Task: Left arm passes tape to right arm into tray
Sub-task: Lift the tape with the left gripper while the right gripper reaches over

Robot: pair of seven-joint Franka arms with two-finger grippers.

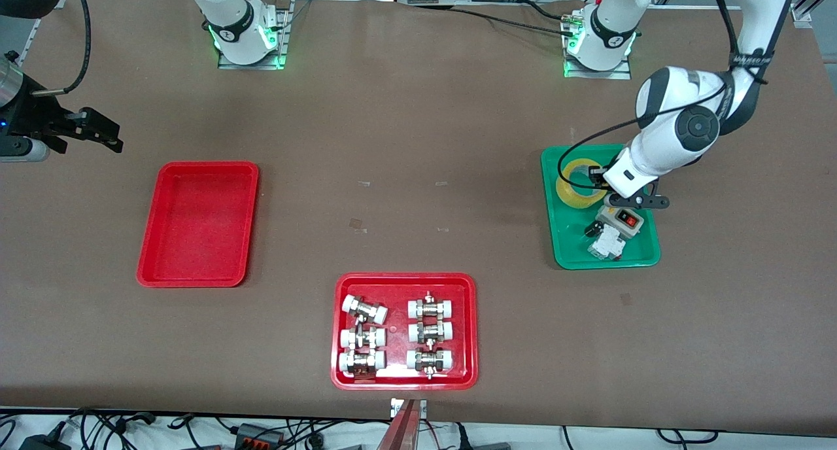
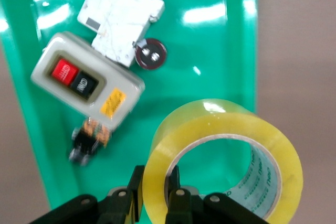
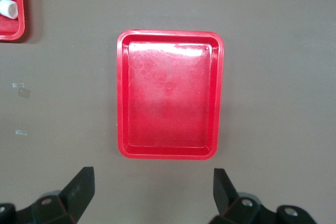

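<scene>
Two fingers of the left gripper pinch the tape wall over the green tray; lift straight. Right gripper waits, spread, near the red tray.

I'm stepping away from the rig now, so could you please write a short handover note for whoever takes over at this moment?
Left gripper: over the green tray, fingers shut on the wall of the tape, one inside the core, one outside. The roll is roughly flat.
Right gripper: open, holding nothing, waiting over bare table at the right arm's end, near the red tray.
Also in the green tray: a switch box, a white breaker and small parts.
Done: tape gripped.
Left: carry it out of the green tray, pass it to the right gripper, place it in the red tray.
</scene>
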